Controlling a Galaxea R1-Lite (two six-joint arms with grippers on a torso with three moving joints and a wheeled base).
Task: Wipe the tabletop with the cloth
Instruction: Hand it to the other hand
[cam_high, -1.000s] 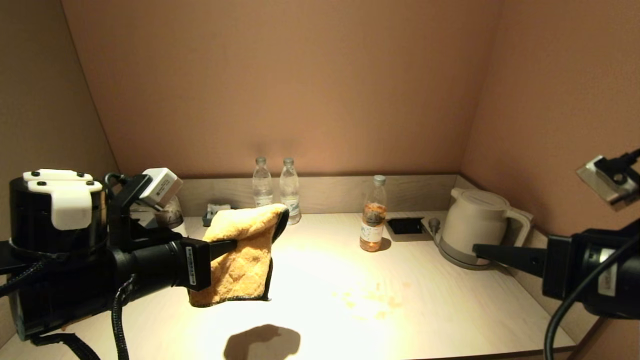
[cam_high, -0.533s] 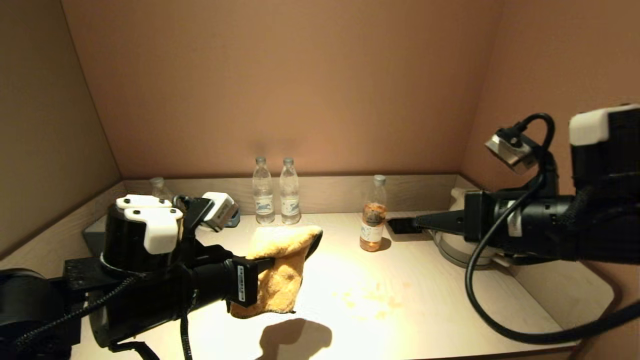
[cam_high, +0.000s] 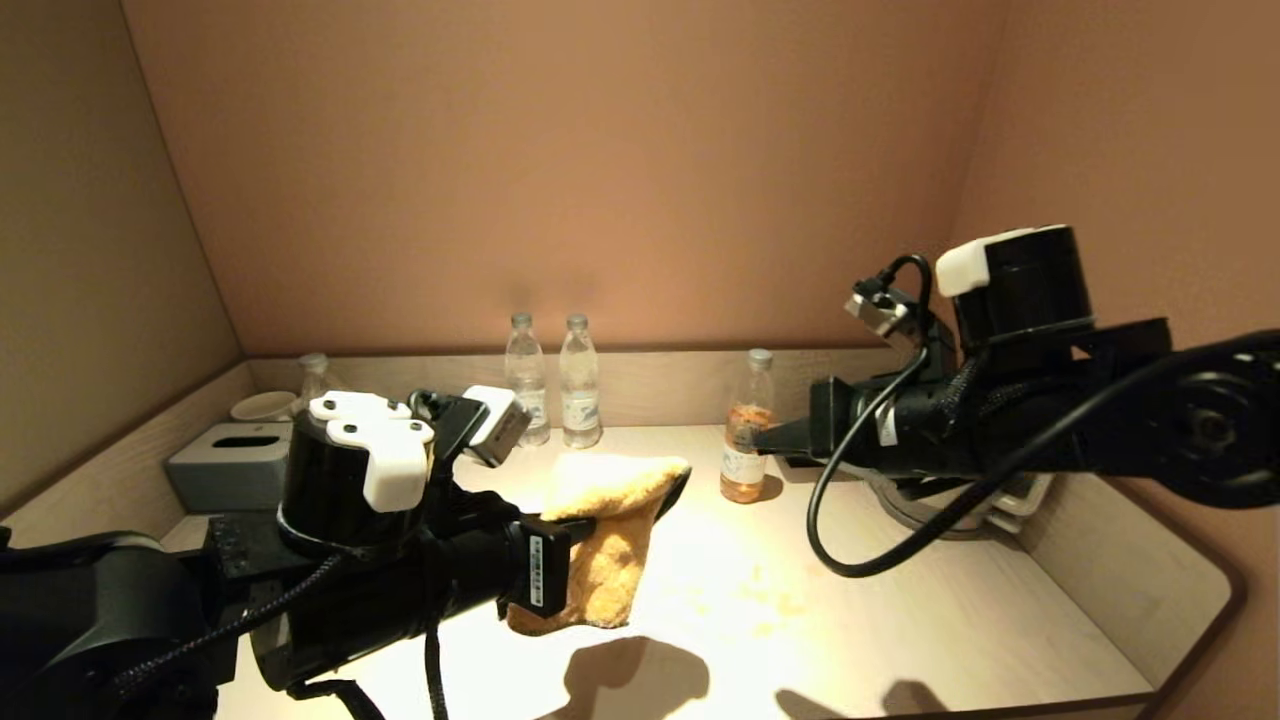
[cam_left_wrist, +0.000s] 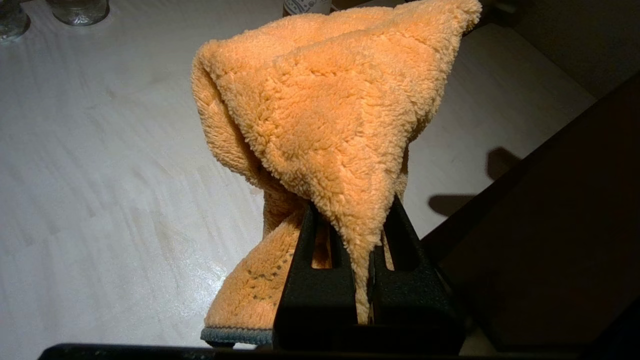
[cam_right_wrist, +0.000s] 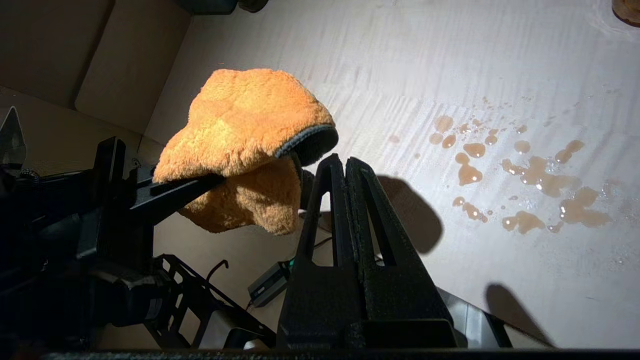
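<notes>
Now left gripper (cam_high: 590, 520) clamps the cloth (cam_high: 605, 545) in air over the tabletop (cam_high: 900, 610), shifted rightward toward the spill (cam_high: 760, 600); right gripper (cam_high: 765, 437), fingers pressed together, swung in from the right edge.

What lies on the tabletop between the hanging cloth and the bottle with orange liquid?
Only bare tabletop, seen in the head view, between the cloth and the bottle.
</notes>
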